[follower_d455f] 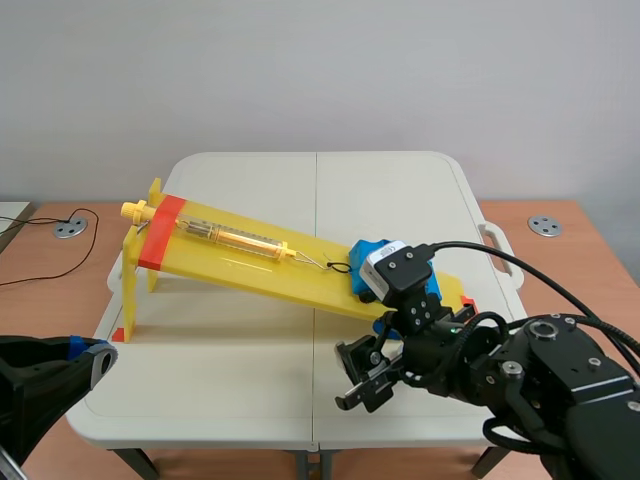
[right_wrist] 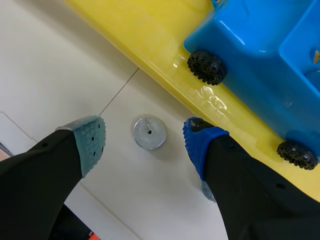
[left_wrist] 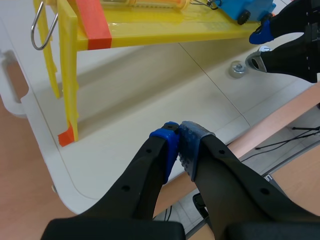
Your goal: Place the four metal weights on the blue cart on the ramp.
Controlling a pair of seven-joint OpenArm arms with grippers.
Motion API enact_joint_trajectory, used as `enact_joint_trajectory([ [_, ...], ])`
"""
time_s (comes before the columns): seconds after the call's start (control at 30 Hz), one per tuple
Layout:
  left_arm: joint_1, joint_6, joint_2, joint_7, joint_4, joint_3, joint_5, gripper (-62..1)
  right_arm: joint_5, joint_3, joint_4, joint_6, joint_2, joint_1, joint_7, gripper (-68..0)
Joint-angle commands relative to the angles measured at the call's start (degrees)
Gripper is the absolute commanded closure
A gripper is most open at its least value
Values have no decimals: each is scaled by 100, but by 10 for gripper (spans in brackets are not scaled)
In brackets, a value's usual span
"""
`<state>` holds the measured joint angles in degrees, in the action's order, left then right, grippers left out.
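My right gripper [right_wrist: 146, 144] stands open, a finger either side of a metal weight [right_wrist: 149, 132] lying flat on the table [right_wrist: 60, 65], lined up to pinch it. Just beyond, the blue cart [right_wrist: 260, 60] sits low on the yellow ramp [right_wrist: 150, 45]. My left gripper [left_wrist: 178, 142], closed on nothing, waits well apart.

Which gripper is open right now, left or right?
The right gripper: its fingers stand apart, either side of the metal weight on the table beside the ramp. The left gripper is shut on nothing.
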<state>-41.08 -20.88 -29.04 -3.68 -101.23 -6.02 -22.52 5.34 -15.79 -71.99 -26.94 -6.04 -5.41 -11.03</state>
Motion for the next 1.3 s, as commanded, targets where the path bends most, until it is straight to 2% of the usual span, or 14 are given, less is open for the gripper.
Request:
enact_joint_trajectory([
  [0.0, 111, -138, -55, 514, -186, -44, -173, -32, 232, -20, -269, 127, 44, 516, 835, -345],
  [0.27, 111, -138, -55, 516, -186, -44, -173, -32, 103, -199, 50, 205, 175, 671, 892, -345],
  [0.67, 114, -138, -55, 516, -186, -44, -173, -32, -46, -474, 81, 214, 291, 717, 929, -332],
  [0.87, 114, -138, -55, 516, -186, -44, -173, -32, -111, -492, 116, 363, 289, 717, 927, -332],
  [1.27, 111, -138, -55, 516, -186, -44, -173, -32, -221, -492, 258, 490, 289, 750, 949, -332],
])
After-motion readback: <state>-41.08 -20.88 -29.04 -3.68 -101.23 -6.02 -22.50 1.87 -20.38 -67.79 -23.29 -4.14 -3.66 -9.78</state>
